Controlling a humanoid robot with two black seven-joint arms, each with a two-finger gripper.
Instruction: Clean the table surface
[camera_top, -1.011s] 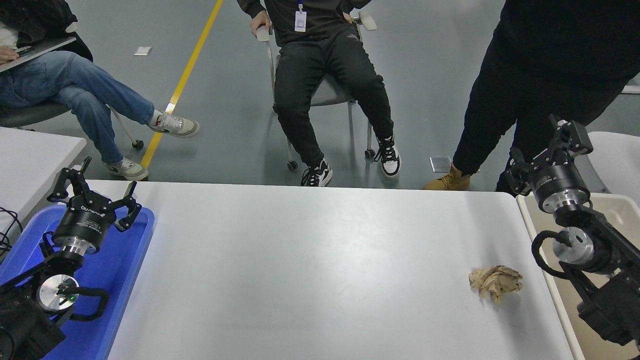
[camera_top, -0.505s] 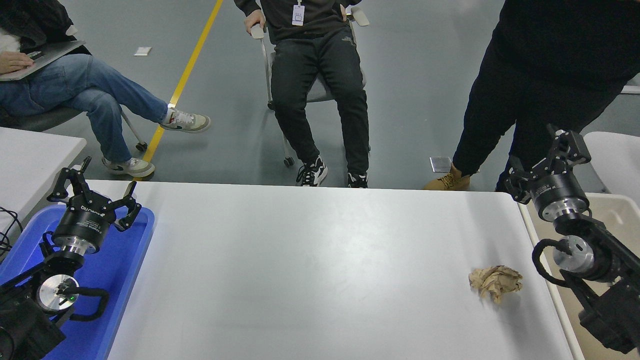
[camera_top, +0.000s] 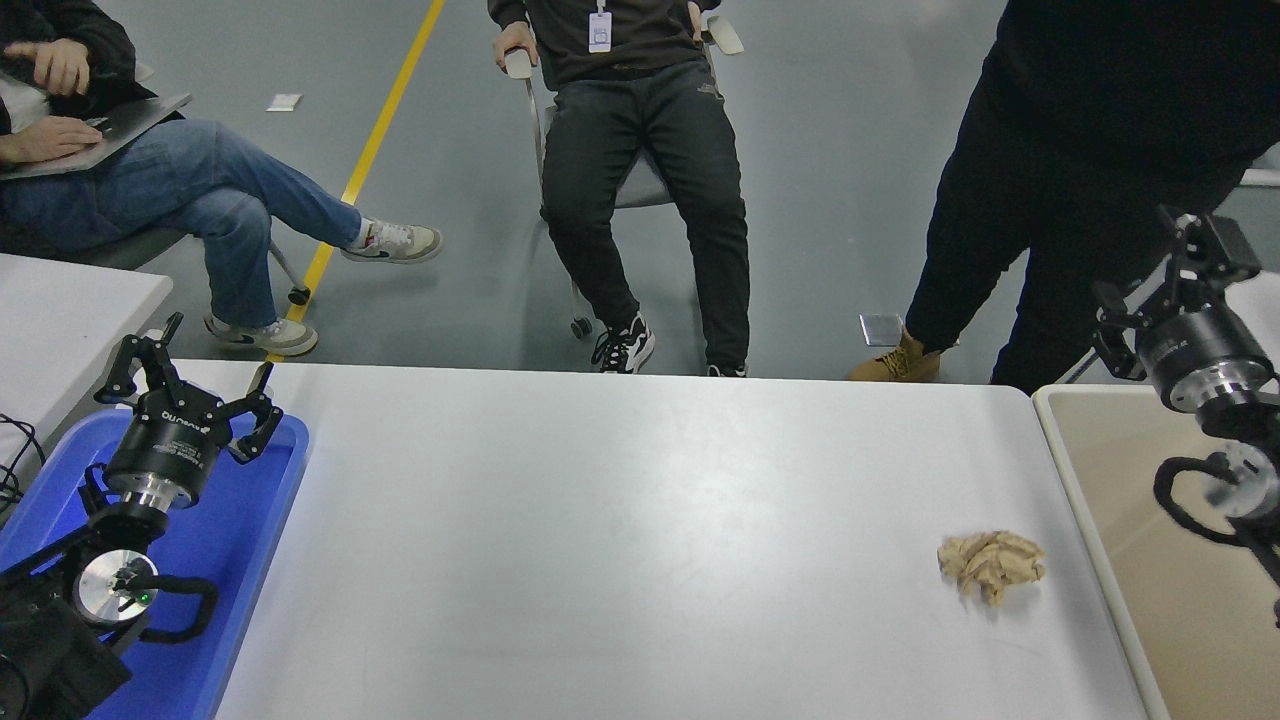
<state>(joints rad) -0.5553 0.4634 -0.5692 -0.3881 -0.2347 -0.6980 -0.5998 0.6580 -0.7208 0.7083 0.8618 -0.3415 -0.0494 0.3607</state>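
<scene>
The white table surface (camera_top: 620, 540) fills the middle of the view. One crumpled ball of brown paper (camera_top: 991, 565) lies on it near the right end. My right gripper (camera_top: 1160, 278) hangs at the right edge, above the far corner of the beige bin and well back and to the right of the paper. Its fingers are spread open and hold nothing. My left gripper (camera_top: 187, 378) is parked open above the far end of the blue tray at the lower left.
A blue tray (camera_top: 240, 560) lies along the table's left edge. A beige bin (camera_top: 1110, 560) stands against the right edge. Beyond the far side two people sit on chairs, and a person in black (camera_top: 1050, 190) stands close to the right corner.
My right arm has swung to the right and further back, away from the table and over the bin. The paper ball has not moved. The seated people shifted their legs.
</scene>
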